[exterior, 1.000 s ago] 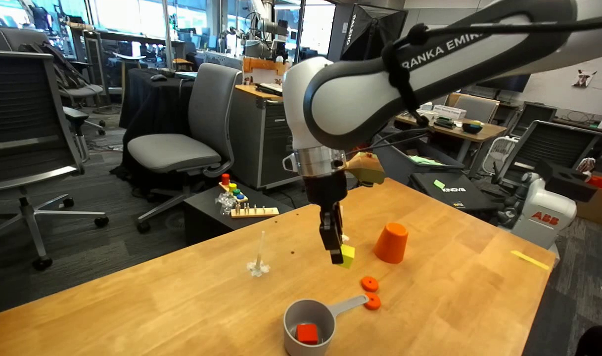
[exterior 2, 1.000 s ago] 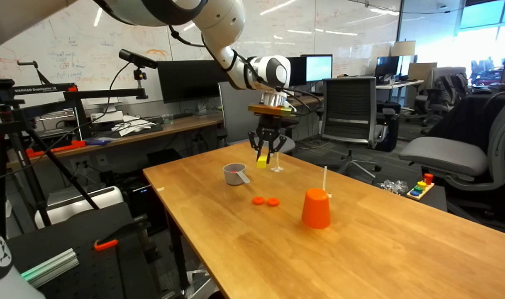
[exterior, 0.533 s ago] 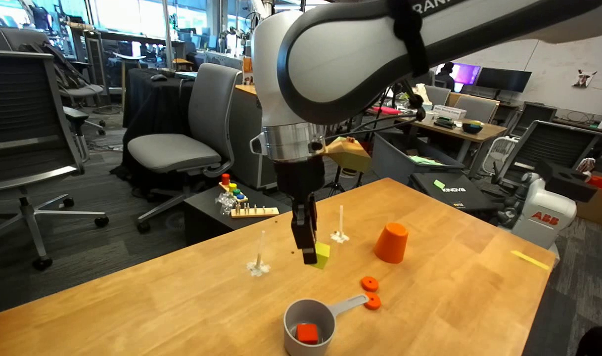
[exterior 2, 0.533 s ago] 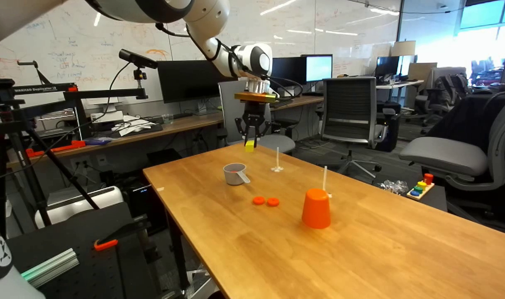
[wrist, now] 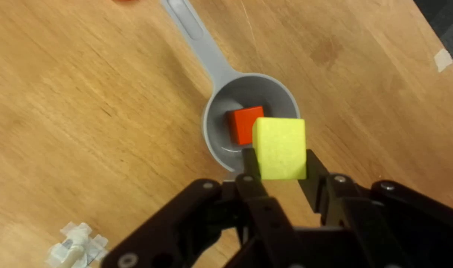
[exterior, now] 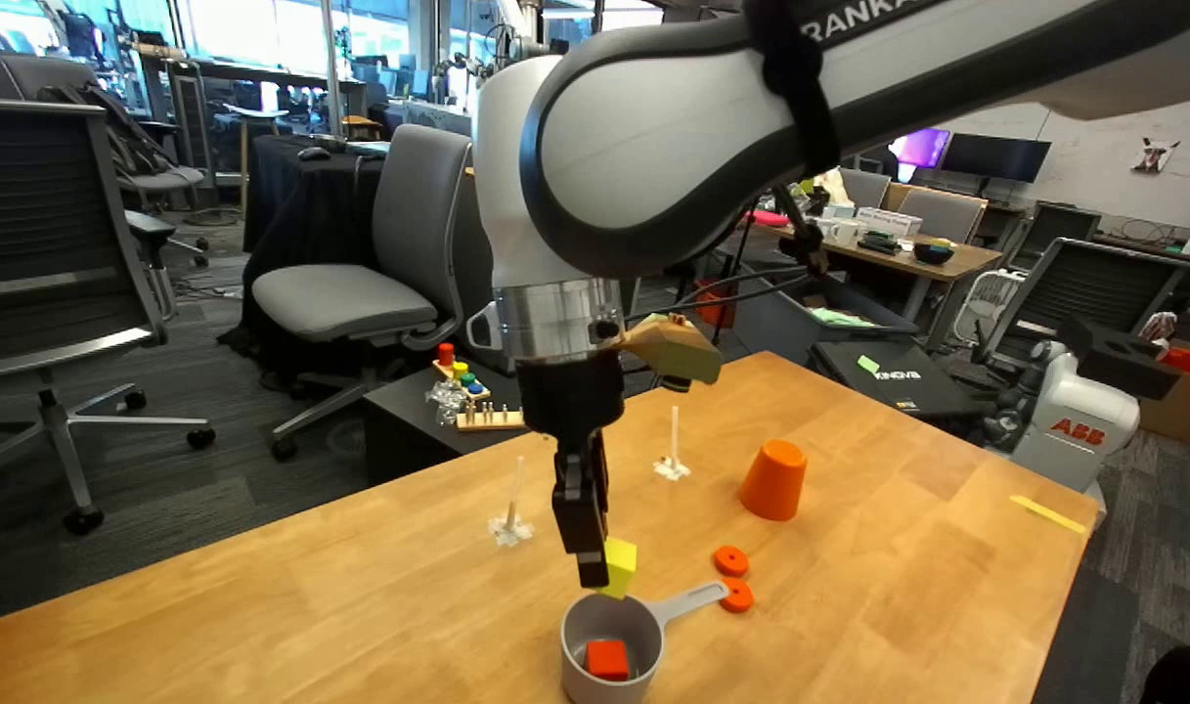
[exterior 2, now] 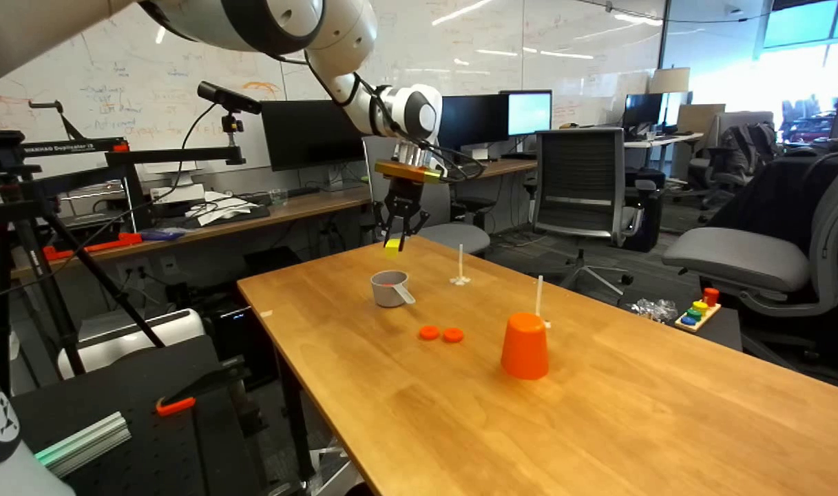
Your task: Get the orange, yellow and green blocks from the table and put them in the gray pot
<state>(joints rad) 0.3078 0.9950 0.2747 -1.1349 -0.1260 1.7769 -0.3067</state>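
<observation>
With the hand (wrist: 281, 166), grasps the yellow block (wrist: 282, 143), pinched between 2 dark fingers (wrist: 314, 186), 1 on each of 2 opposite sides. Holds it in the air near the gray pot (wrist: 250, 85), above the level of the rim; overlaps part of the mouth in the wrist view, but cannot tell whether squarely over it. Looks nearly a cube, so cannot tell a long axis; shows 1 flat face in the wrist view, with edges nearly plumb and level. Tips the yellow block (exterior: 621, 569) slightly off upright in an exterior view.

Cradles the orange-red block (wrist: 248, 124) inside the pot, on its floor, turned a little askew from the yellow block in the wrist view. Sends the pot's flat handle (wrist: 198, 42) up and left in the wrist view, roughly toward 2 orange discs (exterior: 722, 566), lying flat on the table (exterior: 360, 606) near its tip. Bears on the same table a tapered orange piece (exterior: 774, 479), wide end down and well apart from the pot, plus 2 pale pegs (exterior: 675, 435), upright, with whitish tape at the foot.

Can read the letters RANKA on the arm (exterior: 673, 147); ABB in red on a white robot (exterior: 1074, 406); KINOVA on a black case (exterior: 917, 386); WANHAO Duplicator on a black bar (exterior 2: 74, 147). Shows handwriting on the whiteboard (exterior 2: 157, 76), too small to make out
</observation>
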